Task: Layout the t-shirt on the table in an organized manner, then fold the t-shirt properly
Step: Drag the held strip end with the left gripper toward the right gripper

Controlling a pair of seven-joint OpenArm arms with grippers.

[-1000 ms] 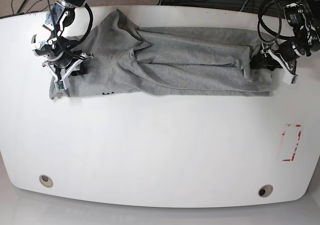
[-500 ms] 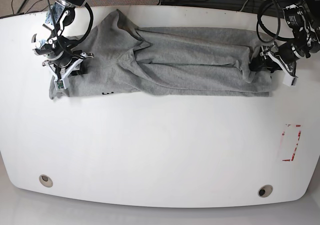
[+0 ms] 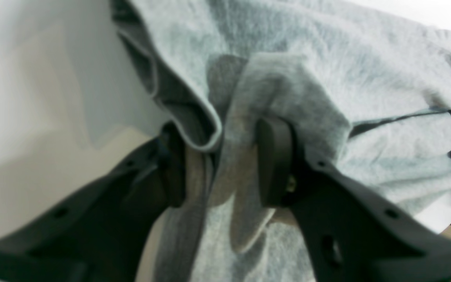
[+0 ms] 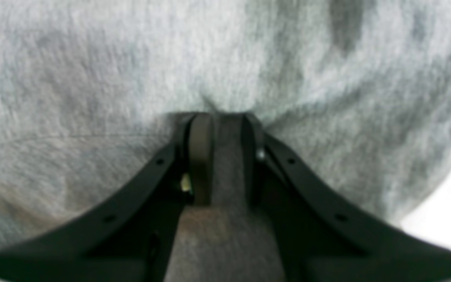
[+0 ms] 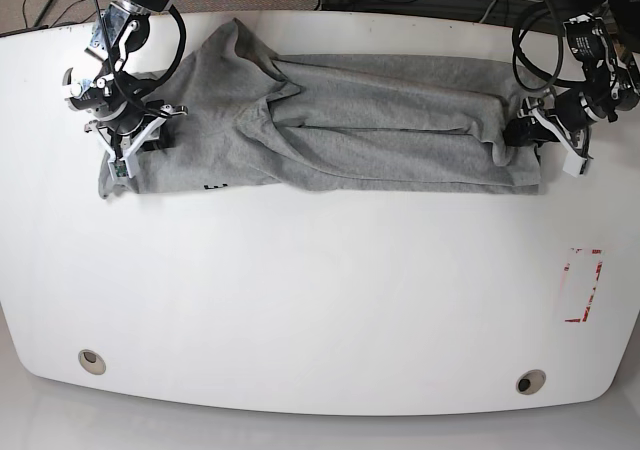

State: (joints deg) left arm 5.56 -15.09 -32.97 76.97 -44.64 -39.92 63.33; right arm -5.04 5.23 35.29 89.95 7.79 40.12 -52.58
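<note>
Clearly the laying-out step is in hand: the grey t-shirt [image 5: 350, 120] lies stretched in a long band across the far half of the table [image 5: 320, 300], from about ten o'clock to two o'clock, rumpled and overlapped along its middle, not yet flat enough to fold.

At the two o'clock end, the left gripper [image 3: 221, 164] has a bunched ridge of hem between its jaws, which stand at a middling gap with cloth against both pads; whether they have fully clamped I cannot tell. At ten o'clock, the right gripper [image 4: 219, 156] is narrowed onto a thin pinch of cloth (that wrist view is blurred, but fabric plainly fills the slot).

Next, I judge, both ends want lifting and pulling apart, then drawing toward six o'clock to spread the body out.
</note>
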